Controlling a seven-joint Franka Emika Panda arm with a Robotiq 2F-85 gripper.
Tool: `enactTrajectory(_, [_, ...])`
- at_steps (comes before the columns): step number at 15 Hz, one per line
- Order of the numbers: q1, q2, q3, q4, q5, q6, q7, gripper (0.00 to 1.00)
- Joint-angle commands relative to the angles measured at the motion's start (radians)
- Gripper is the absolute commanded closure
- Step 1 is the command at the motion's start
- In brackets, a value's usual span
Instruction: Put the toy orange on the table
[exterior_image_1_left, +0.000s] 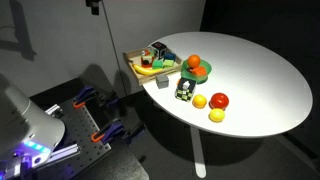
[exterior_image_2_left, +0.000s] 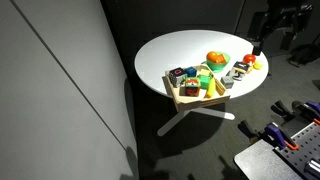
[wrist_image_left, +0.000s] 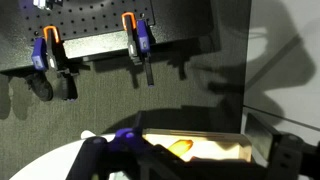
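The toy orange (exterior_image_1_left: 194, 62) is a small deep-orange ball resting in a green bowl (exterior_image_1_left: 203, 72) on the round white table (exterior_image_1_left: 260, 70). It also shows in an exterior view (exterior_image_2_left: 216, 57). A red fruit (exterior_image_1_left: 219, 100) and a paler yellow-orange fruit (exterior_image_1_left: 199, 101) lie on the tabletop nearby. My gripper (wrist_image_left: 195, 165) shows only as dark blurred fingers at the bottom of the wrist view. They are spread wide, with nothing between them, high above the level of the table top. The toy orange is not in the wrist view.
The wooden tray (exterior_image_1_left: 150, 66) with several toys sits at the table edge. A small box (exterior_image_1_left: 185, 88) and a yellow fruit (exterior_image_1_left: 216, 115) lie on the table. Blue and orange clamps (wrist_image_left: 135, 40) sit on a bench below. A dark wall (exterior_image_2_left: 60, 90) stands beside the table.
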Motion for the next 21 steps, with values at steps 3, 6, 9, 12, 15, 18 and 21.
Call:
enactTrajectory(3, [0.000,0.000,-0.001,0.002,-0.001,-0.003,0.000,0.00])
enactTrajectory(6, [0.001,0.000,-0.001,0.002,-0.001,-0.003,0.000,0.00])
enactTrajectory(9, [-0.011,0.011,-0.002,0.001,-0.013,0.021,0.008,0.00])
enactTrajectory(12, [-0.020,0.011,-0.003,-0.010,-0.025,0.069,0.009,0.00])
enactTrajectory(15, [-0.030,0.012,-0.004,-0.023,-0.042,0.132,0.010,0.00])
enactTrajectory(18, [-0.038,0.019,-0.008,-0.031,-0.062,0.193,0.007,0.00])
enactTrajectory(21, [-0.045,0.034,-0.020,-0.033,-0.074,0.253,-0.012,0.00])
